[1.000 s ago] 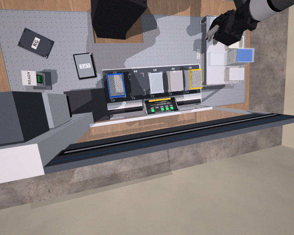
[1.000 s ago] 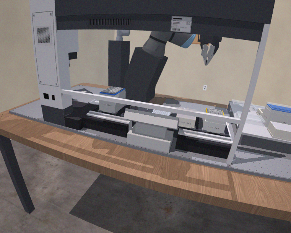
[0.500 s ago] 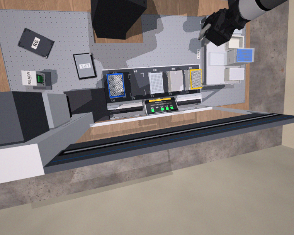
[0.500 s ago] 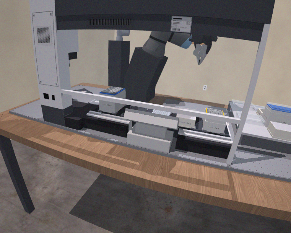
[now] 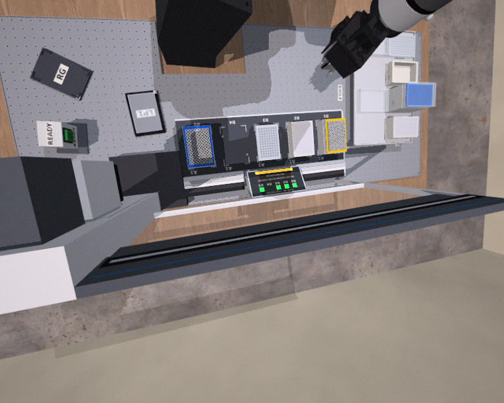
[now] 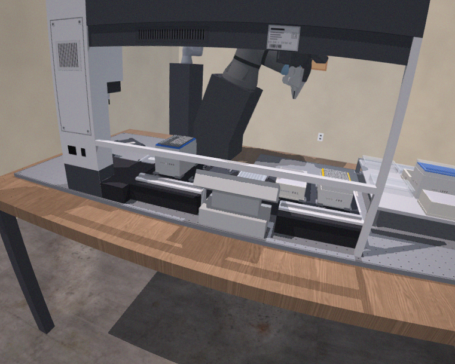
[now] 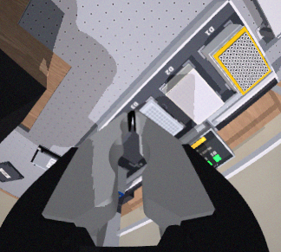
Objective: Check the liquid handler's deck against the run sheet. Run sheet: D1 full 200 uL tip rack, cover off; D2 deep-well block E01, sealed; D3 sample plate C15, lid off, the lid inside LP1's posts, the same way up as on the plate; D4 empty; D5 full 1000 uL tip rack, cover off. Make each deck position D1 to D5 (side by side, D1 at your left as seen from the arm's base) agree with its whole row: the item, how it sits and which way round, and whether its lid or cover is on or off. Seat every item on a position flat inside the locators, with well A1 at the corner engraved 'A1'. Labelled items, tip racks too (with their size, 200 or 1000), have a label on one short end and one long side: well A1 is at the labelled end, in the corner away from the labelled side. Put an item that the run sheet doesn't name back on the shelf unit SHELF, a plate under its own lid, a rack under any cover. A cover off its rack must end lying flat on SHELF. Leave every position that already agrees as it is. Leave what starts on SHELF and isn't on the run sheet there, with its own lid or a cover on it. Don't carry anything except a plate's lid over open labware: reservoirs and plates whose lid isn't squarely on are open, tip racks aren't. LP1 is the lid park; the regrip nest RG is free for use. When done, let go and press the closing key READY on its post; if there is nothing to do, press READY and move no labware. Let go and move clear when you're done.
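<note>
Top view has the gripper [image 5: 327,64] pinched fully shut with nothing in it, hanging high over the perforated plate [image 5: 117,62] just beside the shelf [image 5: 368,130]. On the deck, the yellow rack [image 5: 336,135] sits at D1, the sealed block [image 5: 300,139] at D2, the plate [image 5: 267,141] at D3, D4 is bare, and the blue rack [image 5: 198,145] at D5. LP1 [image 5: 145,113] carries a lid, and READY [image 5: 68,134] sits off near the desk [image 5: 9,125] edge.
</note>
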